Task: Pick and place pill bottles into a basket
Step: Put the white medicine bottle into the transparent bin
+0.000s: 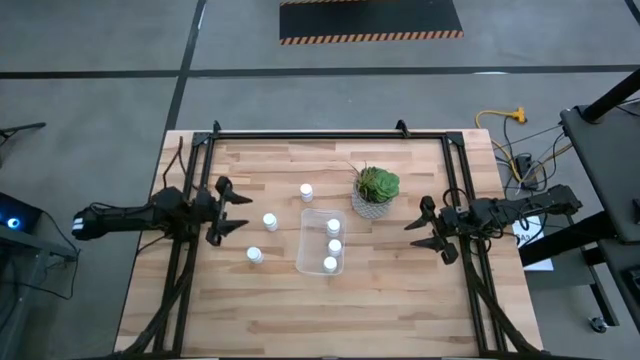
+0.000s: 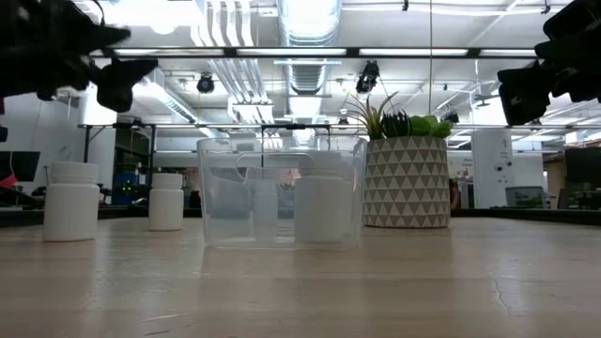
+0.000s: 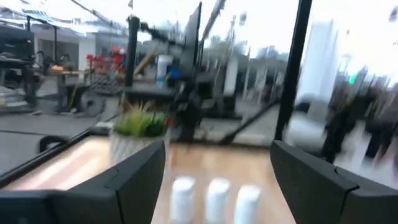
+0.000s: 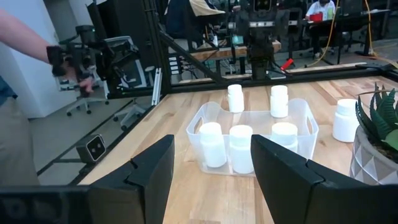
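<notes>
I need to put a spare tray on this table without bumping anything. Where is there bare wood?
The widest bare patch is the near strip of the table, below the basket. The far strip behind the plant is free too. The middle is crowded: two pill bottles stand left of the basket and one behind it, between the left gripper and right gripper.

I see white pill bottles [image 1: 270,221] with white caps, a clear basket [image 1: 322,241], a green succulent [image 1: 378,184] in a grey triangle-patterned pot [image 2: 406,182], and a pale wood table [image 1: 400,300].

Left gripper [image 1: 232,211] and right gripper [image 1: 428,234], fingers spread, both empty.
</notes>
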You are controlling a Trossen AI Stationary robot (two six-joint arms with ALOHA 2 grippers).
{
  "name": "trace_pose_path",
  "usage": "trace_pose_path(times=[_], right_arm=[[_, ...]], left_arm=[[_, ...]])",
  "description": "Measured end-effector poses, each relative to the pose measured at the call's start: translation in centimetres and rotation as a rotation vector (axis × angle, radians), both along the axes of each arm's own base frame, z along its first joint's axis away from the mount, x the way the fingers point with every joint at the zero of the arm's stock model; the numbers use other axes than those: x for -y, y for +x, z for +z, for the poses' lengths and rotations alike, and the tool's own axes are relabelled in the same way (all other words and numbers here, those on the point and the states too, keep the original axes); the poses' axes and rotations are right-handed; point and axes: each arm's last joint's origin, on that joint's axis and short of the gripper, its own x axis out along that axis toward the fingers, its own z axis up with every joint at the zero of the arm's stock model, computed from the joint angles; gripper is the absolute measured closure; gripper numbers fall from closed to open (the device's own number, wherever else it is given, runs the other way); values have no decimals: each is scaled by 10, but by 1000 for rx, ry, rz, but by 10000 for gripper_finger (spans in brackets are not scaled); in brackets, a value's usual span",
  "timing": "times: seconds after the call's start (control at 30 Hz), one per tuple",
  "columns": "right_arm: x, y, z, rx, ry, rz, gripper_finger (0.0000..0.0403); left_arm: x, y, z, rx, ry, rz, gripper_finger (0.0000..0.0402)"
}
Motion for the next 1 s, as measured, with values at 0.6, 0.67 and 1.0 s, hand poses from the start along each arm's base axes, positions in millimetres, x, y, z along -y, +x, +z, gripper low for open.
trace_pose_path(times=[0.6, 0.67, 1.0], right_arm=[[0, 0, 0, -5, 0, 0, 202], [0, 0, 0, -5, 0, 0, 202], [0, 0, 0, -5, 1, 0, 202]], left_arm=[[-3, -1, 36, 382, -635, -102, 127], [-4, 1, 36, 373, -689, -116, 127], [-5, 17, 58, 360, -779, -141, 127]])
